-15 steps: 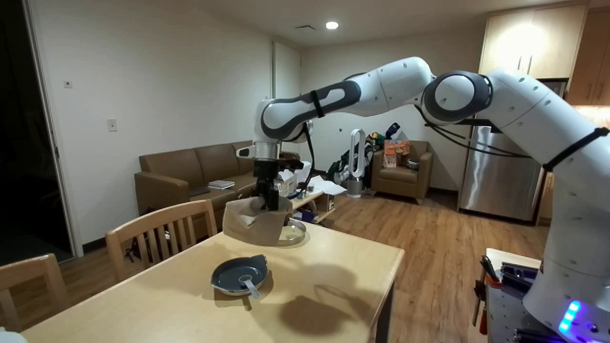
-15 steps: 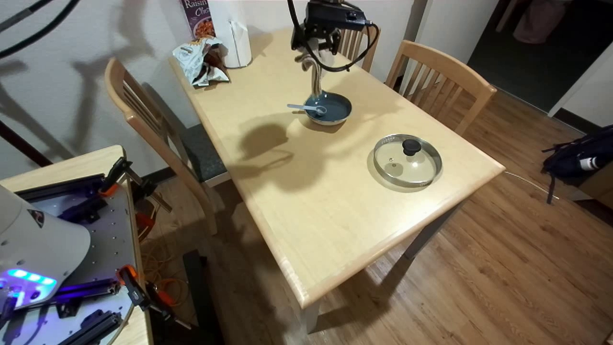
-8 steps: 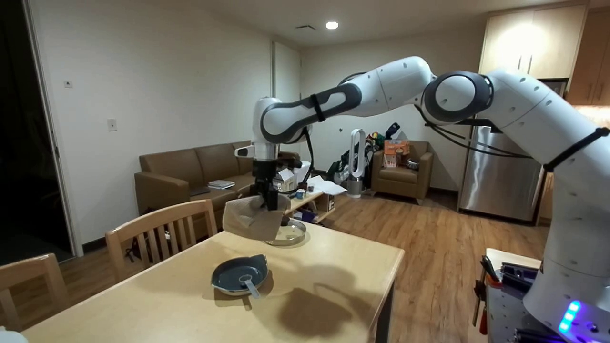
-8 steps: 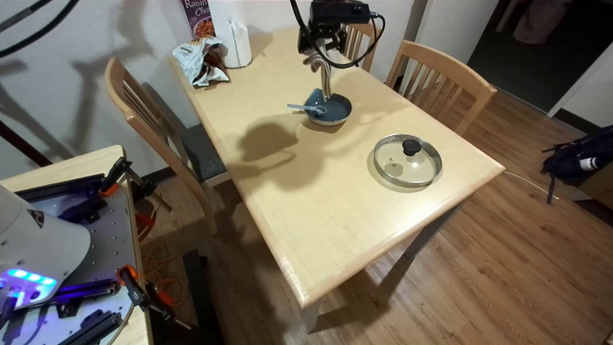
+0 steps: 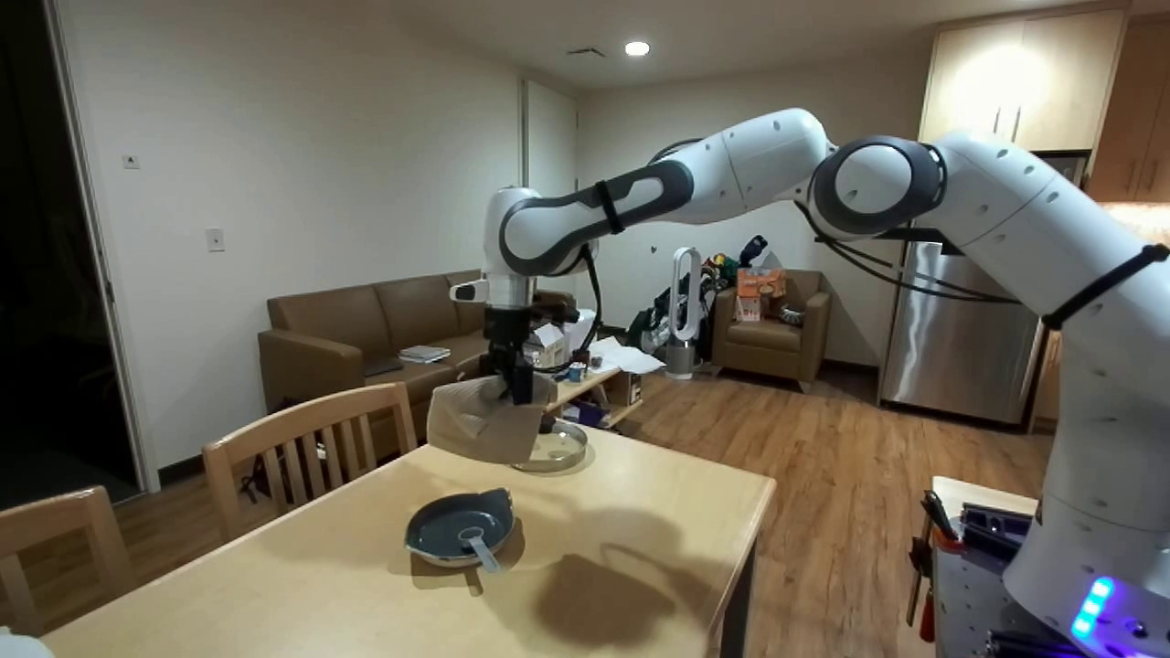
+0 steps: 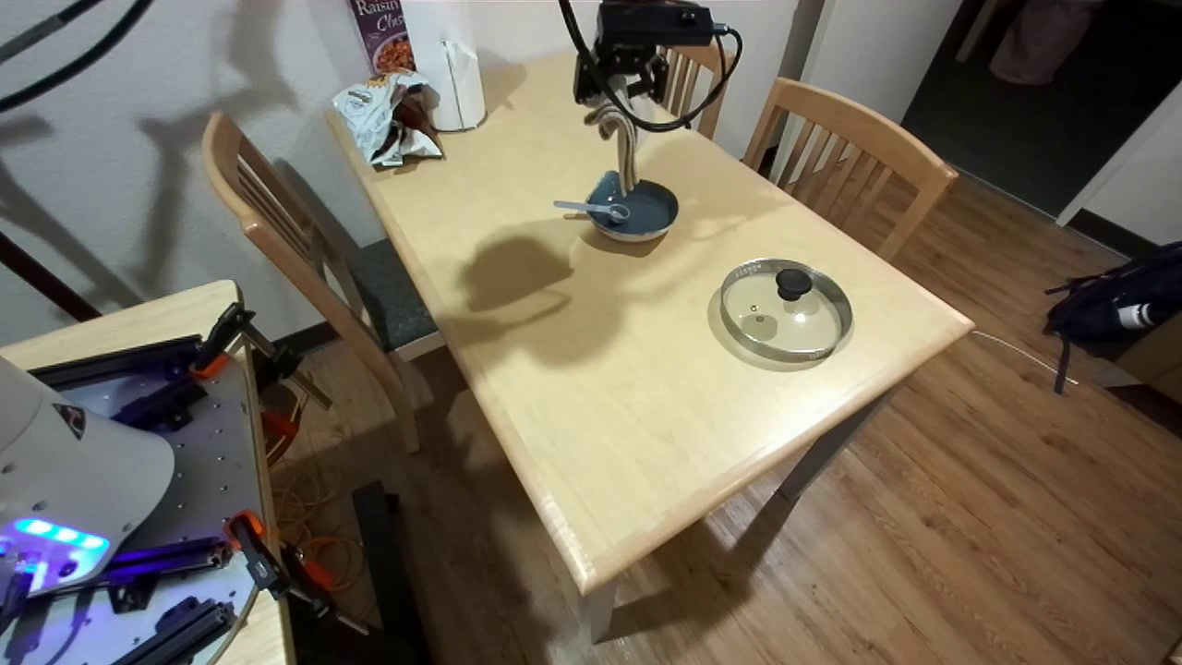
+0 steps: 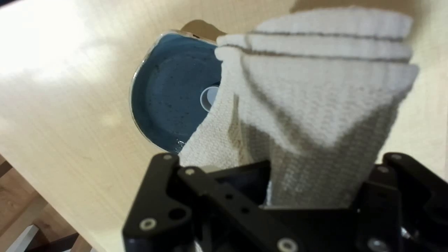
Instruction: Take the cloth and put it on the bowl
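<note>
The off-white cloth [image 5: 483, 429] hangs folded from my gripper [image 5: 517, 393], which is shut on it. Both also show in an exterior view, the cloth [image 6: 627, 157] below the gripper [image 6: 632, 88]. The bowl, a shallow blue-grey dish [image 5: 437, 532], stands upright on the table. The cloth's lower end hangs above the dish without touching it. In the wrist view the cloth [image 7: 315, 91] spreads up from between the fingers [image 7: 316, 183] and hides the right part of the dish [image 7: 171, 87]. A light plastic spoon [image 6: 591, 208] lies in the dish, its handle over the rim.
A glass lid with a black knob [image 6: 792, 284] lies on the table [image 6: 591, 416]. A crumpled snack bag [image 6: 379, 115], a white paper roll [image 6: 454, 83] and a cereal box [image 6: 383, 32] stand at one end. Wooden chairs [image 6: 850, 152] line the table sides.
Over the last second my gripper shifted slightly and the cloth's lower end swung a little, now showing more of the lid and the dish's rim. During the last half second almost nothing moved.
</note>
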`<state>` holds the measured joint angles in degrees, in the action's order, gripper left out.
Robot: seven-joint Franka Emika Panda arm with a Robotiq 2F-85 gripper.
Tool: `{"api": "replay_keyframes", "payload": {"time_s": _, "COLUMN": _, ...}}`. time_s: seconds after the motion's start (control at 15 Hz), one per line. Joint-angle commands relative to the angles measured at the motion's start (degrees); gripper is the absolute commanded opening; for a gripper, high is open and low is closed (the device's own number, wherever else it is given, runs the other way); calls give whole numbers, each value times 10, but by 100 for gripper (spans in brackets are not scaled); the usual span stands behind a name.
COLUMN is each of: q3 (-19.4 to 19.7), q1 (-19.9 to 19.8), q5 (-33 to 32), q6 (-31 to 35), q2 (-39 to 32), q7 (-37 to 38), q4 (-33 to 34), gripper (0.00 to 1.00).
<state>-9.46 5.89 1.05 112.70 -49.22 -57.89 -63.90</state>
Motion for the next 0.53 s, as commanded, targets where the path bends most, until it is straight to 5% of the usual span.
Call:
{"api": "replay_keyframes", "payload": {"time_s": 0.0, "q3": -7, "q1": -9, "q5": 0, "q6": 8, "q2": -14, "q7": -1, "q4": 16, "gripper": 1}}
{"api": "replay_keyframes", "payload": {"time_s": 0.47, "q3": -8, "q1": -33, "q5": -5, "q6": -8, "q2": -106, "q7": -63, "q4": 114, "gripper": 1}}
